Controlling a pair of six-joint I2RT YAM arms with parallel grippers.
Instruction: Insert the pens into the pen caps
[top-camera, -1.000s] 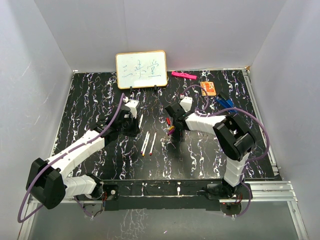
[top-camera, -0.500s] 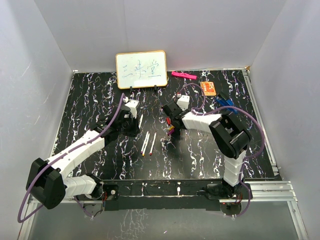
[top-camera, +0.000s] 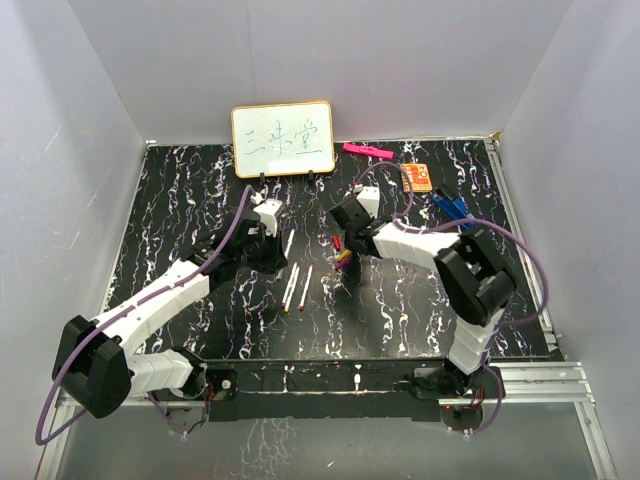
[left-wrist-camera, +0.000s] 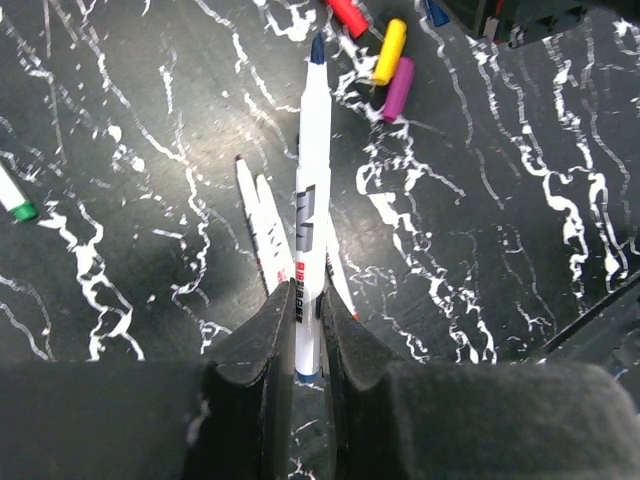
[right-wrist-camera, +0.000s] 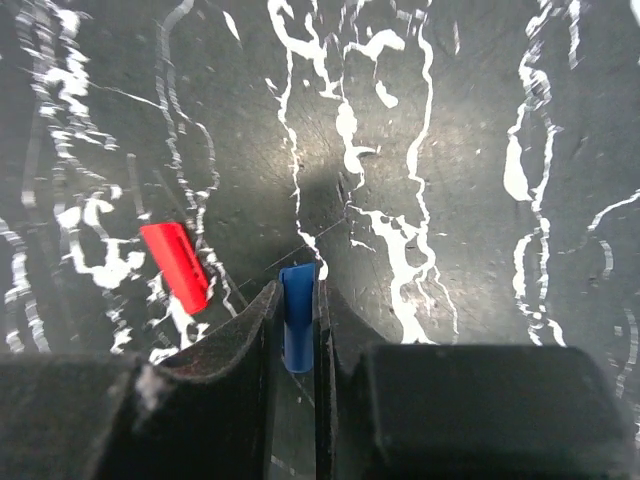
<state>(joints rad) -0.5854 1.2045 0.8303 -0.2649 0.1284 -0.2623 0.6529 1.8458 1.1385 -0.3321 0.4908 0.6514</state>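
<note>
Left gripper (left-wrist-camera: 306, 300) clamped on the rear end of a blue-tipped pen (left-wrist-camera: 311, 170); long axis runs straight out from the fingers, tip pointing away from the wrist toward the yellow cap (left-wrist-camera: 390, 52) and purple cap (left-wrist-camera: 398, 88); three more pens (left-wrist-camera: 262, 225) lie beneath it on the table (left-wrist-camera: 500, 250); right gripper (right-wrist-camera: 296, 290) pinching a blue cap (right-wrist-camera: 297, 310), lengthwise along the fingers; red cap (right-wrist-camera: 175, 265) near it.

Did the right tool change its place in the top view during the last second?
Yes, slightly: the right tool shifted away from the arm bases, toward the whiteboard.
</note>
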